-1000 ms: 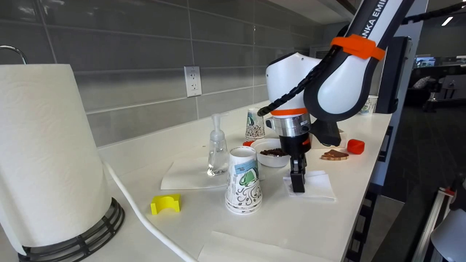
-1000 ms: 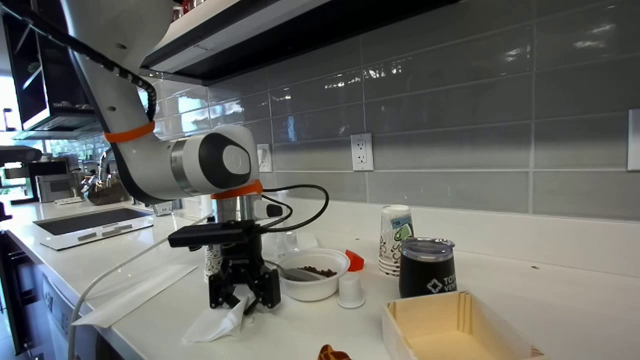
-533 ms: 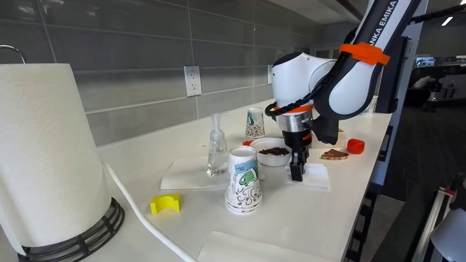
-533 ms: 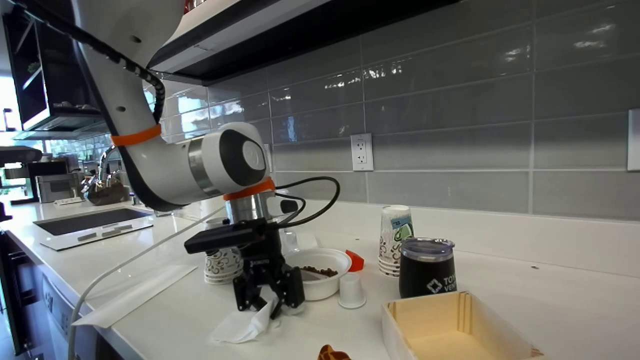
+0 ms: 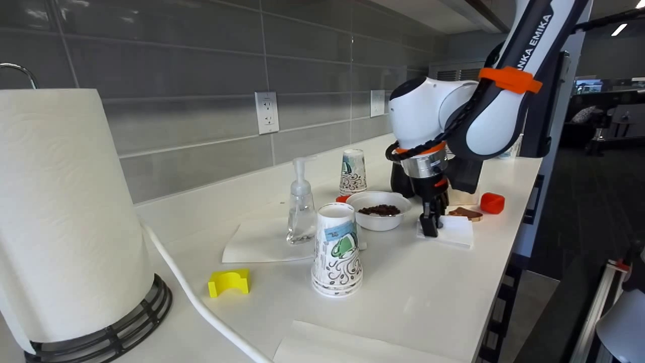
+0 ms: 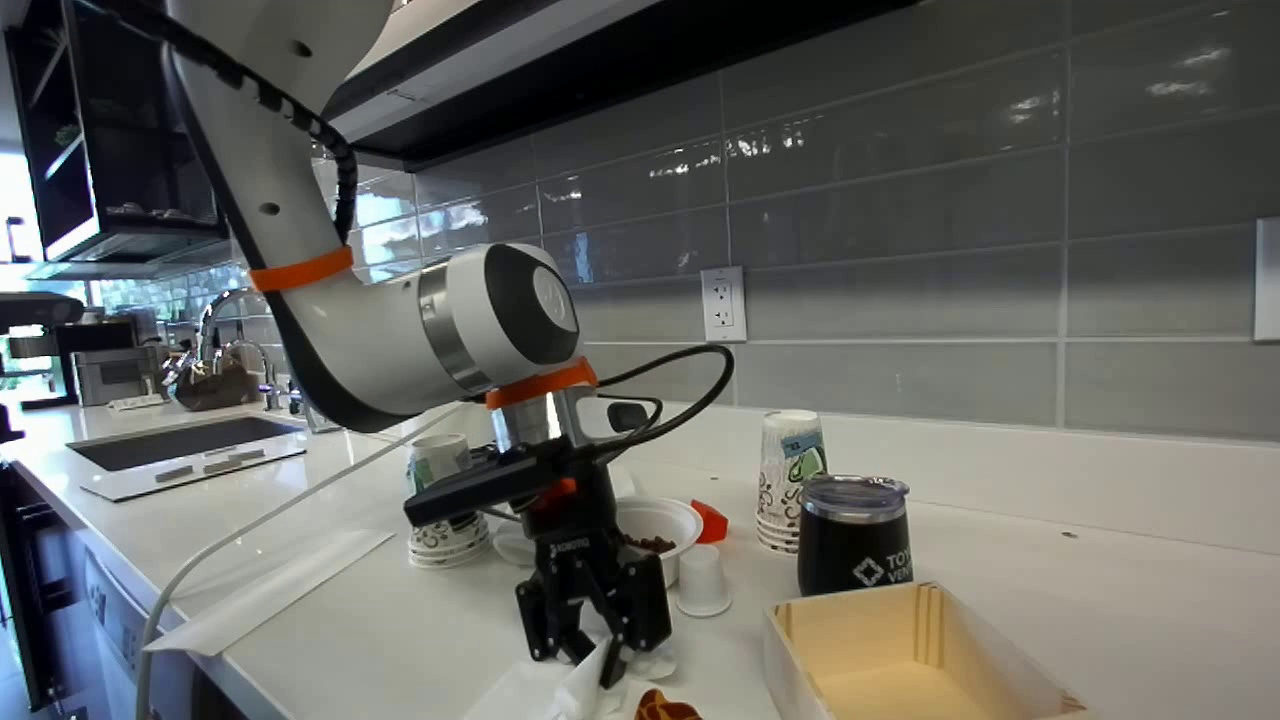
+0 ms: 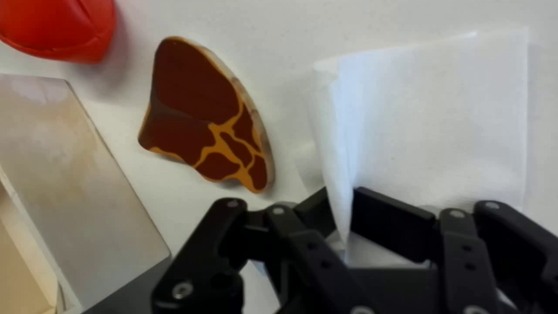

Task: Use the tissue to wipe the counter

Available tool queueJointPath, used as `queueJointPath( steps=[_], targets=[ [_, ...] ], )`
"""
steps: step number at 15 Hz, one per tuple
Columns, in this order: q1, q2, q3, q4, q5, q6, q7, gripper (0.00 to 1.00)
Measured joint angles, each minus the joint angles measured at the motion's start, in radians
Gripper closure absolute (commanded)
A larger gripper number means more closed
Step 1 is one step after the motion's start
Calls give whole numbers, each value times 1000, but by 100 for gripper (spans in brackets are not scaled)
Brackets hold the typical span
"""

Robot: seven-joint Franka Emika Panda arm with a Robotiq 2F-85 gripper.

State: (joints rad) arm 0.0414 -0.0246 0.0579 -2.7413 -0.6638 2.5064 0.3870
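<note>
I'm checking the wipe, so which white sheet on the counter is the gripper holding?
The folded tissue near the brown patterned piece: its raised fold is pinched in the gripper, while the other sheets lie apart.

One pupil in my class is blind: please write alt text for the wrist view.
A black gripper pinches a fold of white tissue on the counter. At picture left: a brown steak-shaped piece, a red object and a pale box, both cropped.

The arm [image 5: 496, 121] reads "ANKA EMIKA", the black tumbler [image 6: 855, 545] "TOY" over "VEN".
</note>
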Motion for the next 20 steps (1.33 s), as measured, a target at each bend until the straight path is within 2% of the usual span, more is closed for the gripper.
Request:
queueJointPath(
  steps=[3, 7, 12, 20],
  targets=[
    [0, -2, -1, 0, 18, -29, -79, 97],
    [21, 1, 21, -1, 81, -33, -265, 97],
    [93, 2, 94, 0, 205, -8, -417, 97],
    [210, -19, 195, 0, 468, -4, -608, 97]
  ],
)
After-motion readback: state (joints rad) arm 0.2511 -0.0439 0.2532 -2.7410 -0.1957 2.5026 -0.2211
